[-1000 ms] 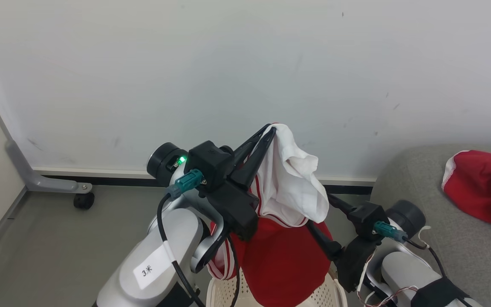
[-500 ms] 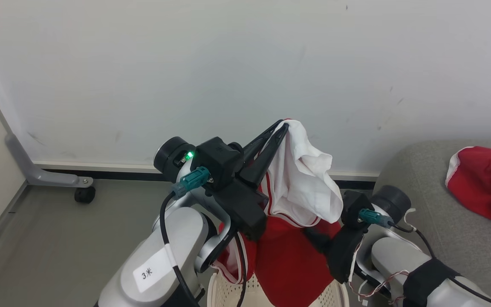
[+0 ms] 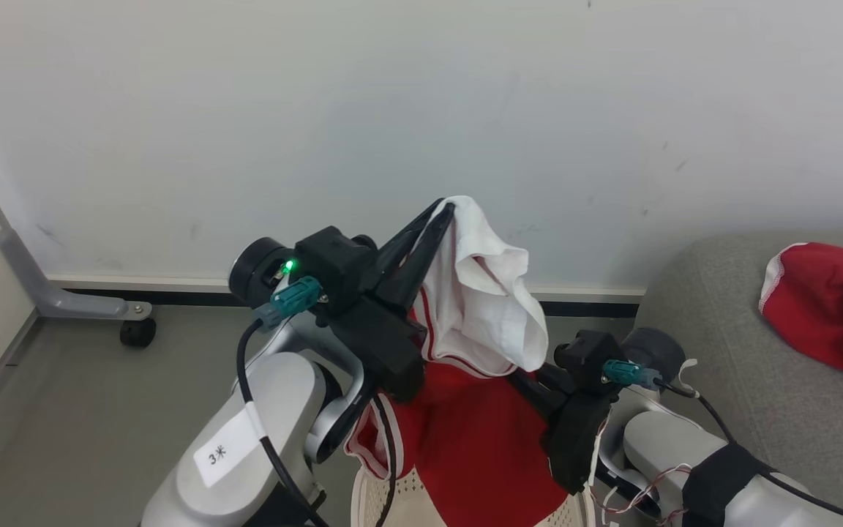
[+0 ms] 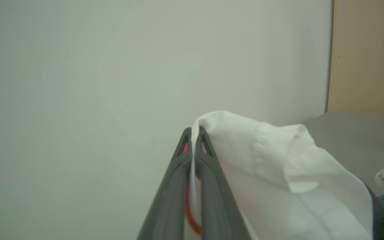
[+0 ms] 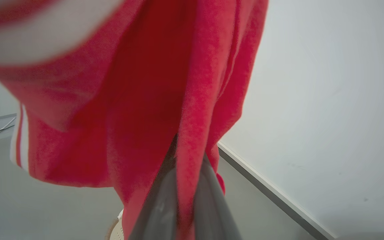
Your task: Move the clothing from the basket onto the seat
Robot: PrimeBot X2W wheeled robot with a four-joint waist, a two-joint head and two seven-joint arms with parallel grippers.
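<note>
Where the jersey (image 3: 476, 439) hangs: lifted clear above the basket (image 3: 381, 501), at the centre of the head view running down to 6 o'clock; its red body drops straight and its lower edge is cut off by the bottom of the picture.
Jersey top: a white panel (image 3: 491, 307) folds over at 12 o'clock of the garment and droops toward 4 o'clock.
Left gripper (image 3: 442, 211): clenched on the jersey's white top edge; in the left wrist view the two fingers (image 4: 178, 186) press together with white cloth and a sliver of red trim pinched between them.
Right gripper (image 5: 183, 160): closed on a fold of the jersey's red cloth, which runs down between its fingers in the right wrist view; in the head view its dark body sits at 4 o'clock of the jersey, fingertips hidden behind the cloth.
Basket: at 6 o'clock in the head view, directly under the jersey, cream with perforated sides; what lies inside it cannot be told.
Sofa (image 3: 758, 380): grey, at 4 o'clock in the head view, well apart from the basket.
Red garment (image 3: 824, 307): crumpled on the sofa at 3 o'clock, with white trim along its left edge.
Wall (image 3: 392, 110): pale, across the upper half from 9 to 3 o'clock.
Floor (image 3: 99, 410): grey, at 8 o'clock.
Castor (image 3: 133, 331): black, on a grey leg, at 9 o'clock beside the wall.
</note>
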